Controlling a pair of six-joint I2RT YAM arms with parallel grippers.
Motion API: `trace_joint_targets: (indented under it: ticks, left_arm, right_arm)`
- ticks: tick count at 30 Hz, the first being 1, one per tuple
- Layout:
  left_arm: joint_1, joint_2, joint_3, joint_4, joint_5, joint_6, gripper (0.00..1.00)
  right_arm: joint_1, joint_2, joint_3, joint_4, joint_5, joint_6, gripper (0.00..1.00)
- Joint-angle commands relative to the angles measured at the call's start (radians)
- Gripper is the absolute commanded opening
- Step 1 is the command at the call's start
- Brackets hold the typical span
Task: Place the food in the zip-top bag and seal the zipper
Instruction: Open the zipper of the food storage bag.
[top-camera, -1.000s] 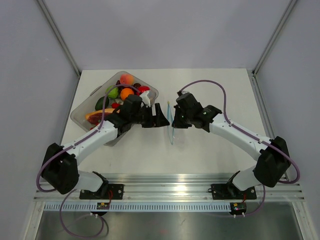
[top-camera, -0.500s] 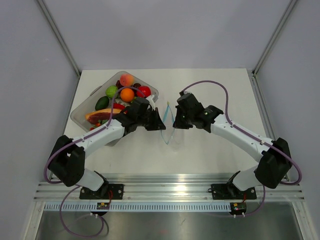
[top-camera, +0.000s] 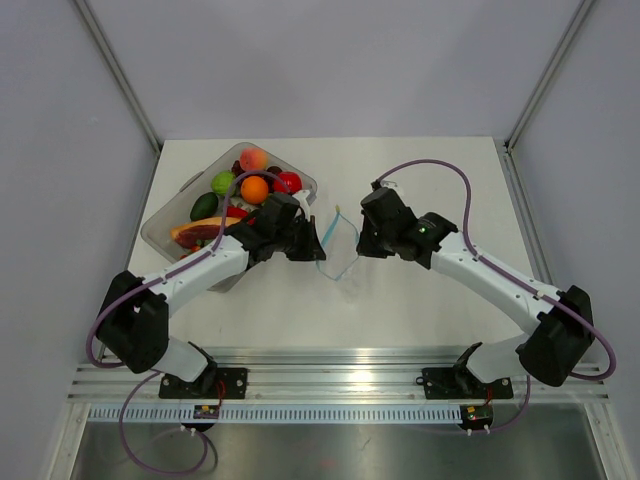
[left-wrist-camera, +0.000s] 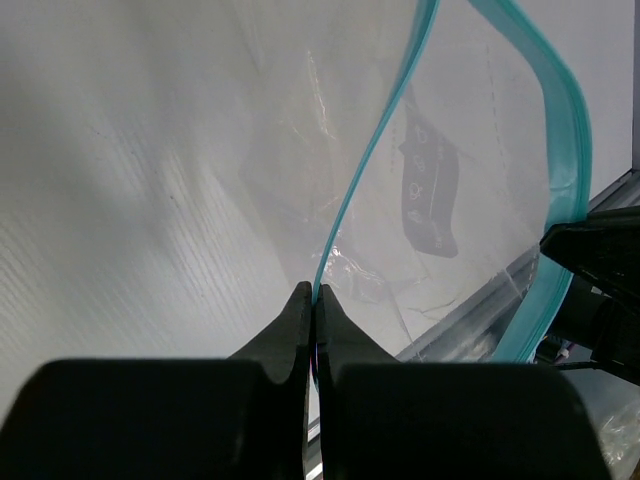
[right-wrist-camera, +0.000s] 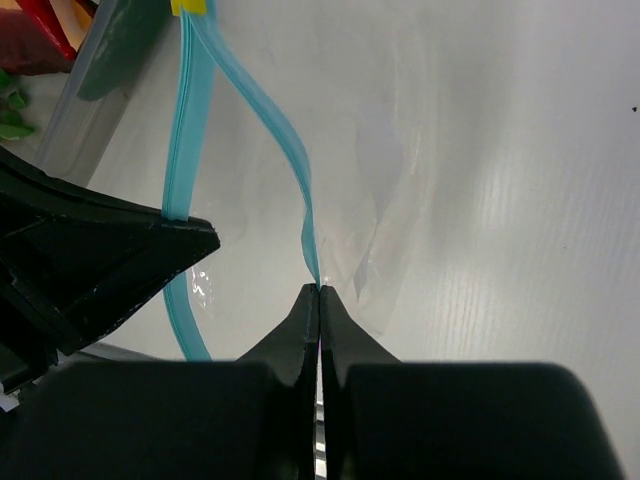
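The zip-top bag (top-camera: 340, 252) hangs between my two grippers over the table, its mouth pulled open. My left gripper (top-camera: 319, 244) is shut on one lip of the light-blue zipper (left-wrist-camera: 372, 158), pinched at the fingertips (left-wrist-camera: 313, 292). My right gripper (top-camera: 361, 242) is shut on the opposite lip (right-wrist-camera: 286, 132) at its tips (right-wrist-camera: 319, 290). The bag looks empty. The food (top-camera: 254, 188), orange, green, red and peach pieces, lies in a clear tub (top-camera: 160, 228) to the left, behind my left arm.
The tub stands at the table's back left, close to my left forearm. In the right wrist view my left gripper's fingers (right-wrist-camera: 110, 250) fill the left side, with a corner of the tub and red food (right-wrist-camera: 40, 30) above them.
My left gripper, open a second ago, has shut on the bag's left lip. The right gripper has drawn back to the right, spreading the bag's mouth.
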Motion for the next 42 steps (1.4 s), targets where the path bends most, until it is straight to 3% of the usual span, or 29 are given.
trace_joint_targets:
  ticks: [1, 6, 17, 22, 26, 28, 32, 36, 42]
  left_arm:
    - [-0.002, -0.017, 0.037, -0.003, -0.026, 0.026, 0.0]
    - [-0.002, -0.04, 0.045, -0.052, -0.098, 0.051, 0.0]
    - [-0.002, -0.048, 0.04, -0.043, -0.072, 0.065, 0.0]
    - [-0.006, -0.048, 0.048, -0.037, -0.05, 0.068, 0.0]
    - [-0.014, -0.046, 0.065, -0.049, -0.047, 0.074, 0.0]
    - [-0.015, -0.049, 0.068, -0.053, -0.05, 0.074, 0.0]
    - [-0.02, -0.045, 0.068, -0.053, -0.05, 0.072, 0.0]
    - [-0.023, -0.038, 0.068, -0.054, -0.047, 0.074, 0.0]
    - [-0.023, 0.006, 0.138, -0.125, -0.092, 0.16, 0.0]
  right_arm:
    - [0.01, -0.007, 0.012, -0.015, 0.068, 0.014, 0.0]
    - [0.01, -0.007, 0.011, -0.039, 0.134, 0.027, 0.0]
    - [0.01, -0.016, -0.029, -0.018, 0.148, 0.064, 0.0]
    - [0.01, 0.012, -0.026, 0.013, 0.127, 0.059, 0.09]
    - [0.01, 0.041, -0.009, 0.031, 0.108, 0.051, 0.26]
    - [0.01, 0.05, -0.006, 0.046, 0.097, 0.048, 0.28]
    - [0.01, 0.058, -0.003, 0.063, 0.09, 0.045, 0.24]
    - [0.01, 0.049, -0.015, 0.074, 0.088, 0.053, 0.0]
    - [0.01, -0.008, -0.028, 0.044, 0.14, 0.064, 0.0]
